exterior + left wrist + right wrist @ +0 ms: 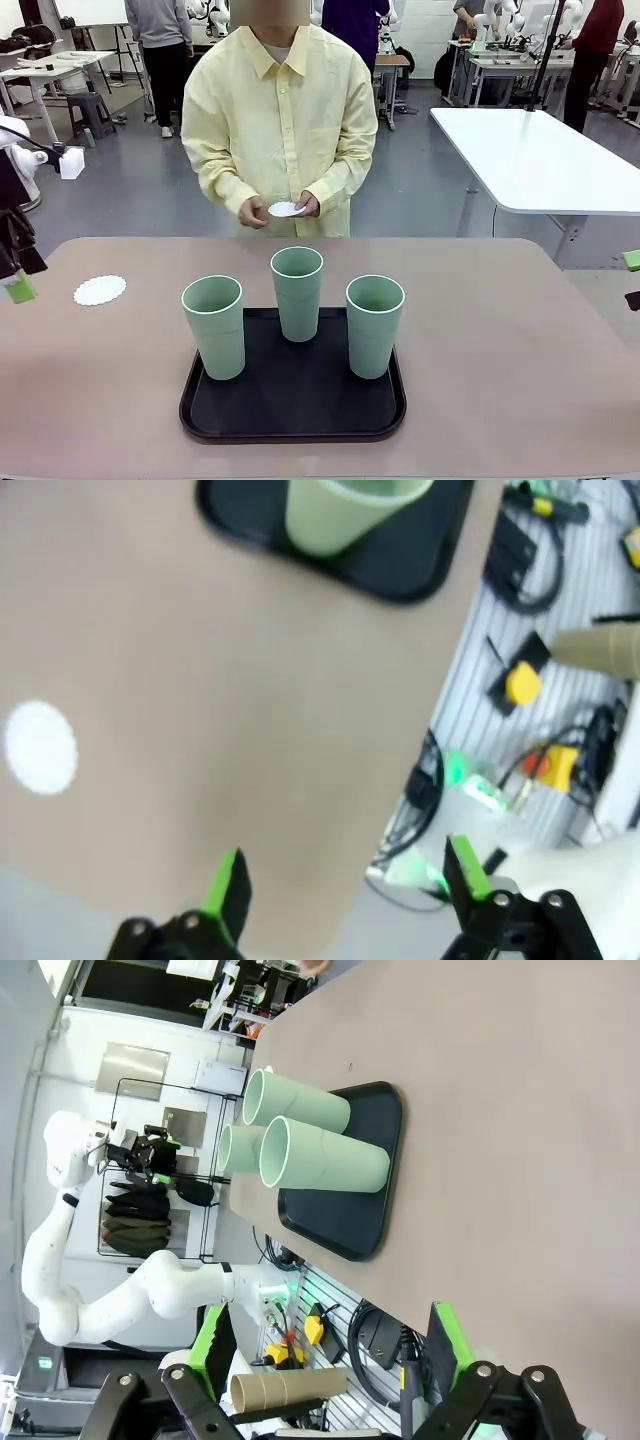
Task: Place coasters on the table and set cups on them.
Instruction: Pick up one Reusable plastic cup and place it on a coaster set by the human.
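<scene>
Front view: I count three mint-green cups standing upright on a black tray (pixel 290 420) in the near middle of the table (pixel 500 350). The left cup (pixel 213 325) and the right cup (pixel 374 325) stand level with each other. The centre cup (pixel 297 290) sits farther back between them, and none of the three touches another.

One coaster (pixel 99 290) lies flat on the bare table at the left, well apart from the tray. The person (pixel 280 110) stands at the far side and holds a second coaster (pixel 284 209) in front of their body. It sits between one hand (pixel 252 212) and the other hand (pixel 308 205), beyond the table's far edge. I cannot tell whether that is a single doily or more than one.

My left gripper (pixel 18 280) shows at the far left edge of the picture, near the lying coaster but apart from it. My right gripper (pixel 633 280) barely shows at the right edge.

In the left wrist view, that gripper's green-padded fingers (pixel 230 885) stand spread wide with nothing between them. Beyond them are the tabletop and its edge. The coaster is a blurred white disc off to one side, and one cup stands on a corner of the tray farther on.

In the right wrist view, that gripper's fingers (pixel 445 1335) are likewise spread and empty, by the table's edge. The tray and all three cups lie well beyond them.
</scene>
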